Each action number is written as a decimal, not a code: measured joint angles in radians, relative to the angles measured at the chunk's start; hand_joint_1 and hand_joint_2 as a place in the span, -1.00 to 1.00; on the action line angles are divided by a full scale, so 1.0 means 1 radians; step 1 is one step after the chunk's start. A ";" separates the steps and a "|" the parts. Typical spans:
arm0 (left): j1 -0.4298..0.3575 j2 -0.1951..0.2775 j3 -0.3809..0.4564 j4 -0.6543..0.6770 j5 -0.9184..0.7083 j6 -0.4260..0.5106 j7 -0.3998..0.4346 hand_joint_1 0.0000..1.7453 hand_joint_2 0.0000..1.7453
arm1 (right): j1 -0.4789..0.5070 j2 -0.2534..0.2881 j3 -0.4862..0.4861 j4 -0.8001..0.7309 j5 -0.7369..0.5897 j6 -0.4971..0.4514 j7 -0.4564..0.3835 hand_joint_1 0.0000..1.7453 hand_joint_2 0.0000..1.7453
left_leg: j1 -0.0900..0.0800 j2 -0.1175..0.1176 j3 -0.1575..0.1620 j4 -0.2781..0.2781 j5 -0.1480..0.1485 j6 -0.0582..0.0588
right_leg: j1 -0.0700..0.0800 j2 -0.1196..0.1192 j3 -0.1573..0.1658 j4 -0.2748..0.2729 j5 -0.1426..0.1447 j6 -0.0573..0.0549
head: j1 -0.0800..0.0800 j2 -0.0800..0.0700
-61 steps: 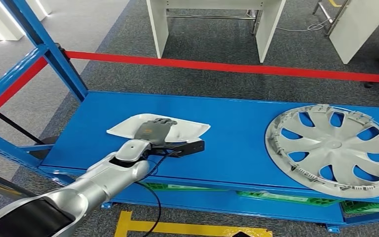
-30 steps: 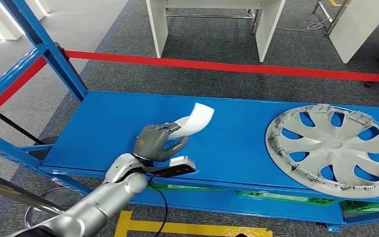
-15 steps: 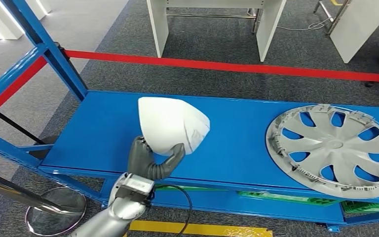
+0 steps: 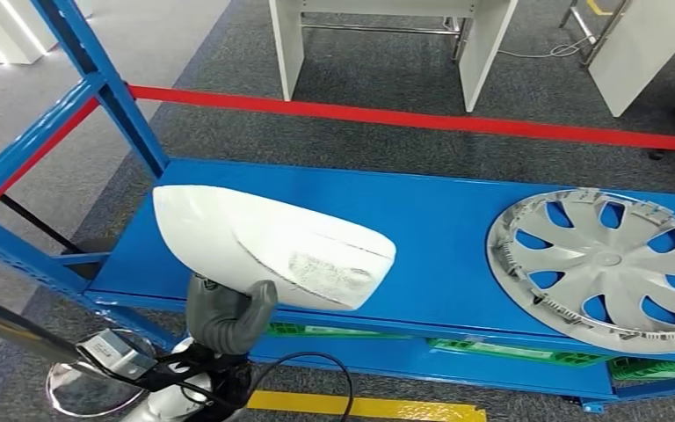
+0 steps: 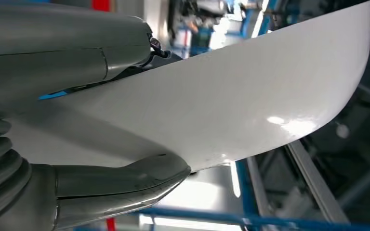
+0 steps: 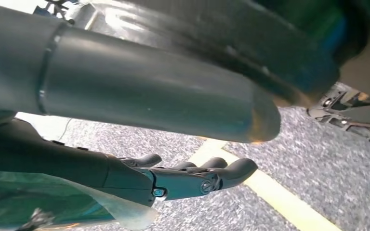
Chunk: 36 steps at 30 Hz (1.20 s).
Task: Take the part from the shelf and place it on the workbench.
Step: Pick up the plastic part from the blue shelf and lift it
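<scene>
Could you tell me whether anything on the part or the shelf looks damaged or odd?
The white part held by the left hand has a dull, scuffed-looking grey patch near its right end. The hubcap lies flat and appears intact.

Left hand (image 4: 225,315): matte grey, thick rounded thumb, grey ribbed cover at the wrist. Black cable loops beside the silver forearm (image 4: 180,406). Right hand (image 6: 192,178): darker slim fingers (image 6: 231,169), small round screws at their bases.

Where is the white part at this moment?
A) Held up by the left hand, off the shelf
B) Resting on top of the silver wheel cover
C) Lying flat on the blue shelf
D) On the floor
A: the left hand grips the white part from below, lifted clear of the blue shelf.
</scene>
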 joint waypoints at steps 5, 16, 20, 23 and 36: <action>0.030 0.010 0.020 -0.043 0.032 -0.139 0.000 1.00 1.00 | 0.001 -0.004 0.000 0.000 0.003 0.005 -0.002 -1.00 -1.00 | 0.003 0.003 -0.015 0.009 0.006 -0.004 | -0.004 -0.002 -0.031 0.118 -0.016 0.014 | 0.003 0.000; 0.064 0.008 0.074 -0.110 0.046 -0.237 -0.001 1.00 1.00 | -0.001 -0.008 -0.001 0.001 0.021 -0.043 -0.005 -1.00 -1.00 | 0.004 -0.001 -0.103 0.196 -0.112 -0.060 | -0.001 -0.001 0.027 -0.071 0.075 -0.043 | 0.001 0.000; 0.077 0.007 0.087 -0.120 0.033 -0.240 -0.001 1.00 1.00 | 0.000 -0.008 0.000 0.000 0.032 -0.086 -0.027 -1.00 -1.00 | 0.001 -0.001 -0.089 0.282 -0.140 -0.050 | 0.012 -0.005 -0.009 -0.070 0.102 -0.050 | 0.000 0.000; 0.081 0.005 0.093 -0.134 0.029 -0.240 -0.001 1.00 1.00 | -0.001 -0.005 0.000 0.000 0.038 -0.101 -0.036 -1.00 -1.00 | -0.009 -0.003 0.042 0.079 -0.082 -0.020 | 0.019 -0.004 -0.027 -0.071 0.124 -0.047 | 0.001 0.000; 0.052 -0.020 0.084 -0.131 0.059 -0.266 -0.001 1.00 1.00 | -0.092 0.018 0.000 -0.025 0.012 -0.062 0.040 -1.00 -1.00 | -0.012 0.006 -0.053 -0.008 0.047 0.002 | 0.008 -0.002 -0.045 0.139 0.029 0.006 | 0.007 0.000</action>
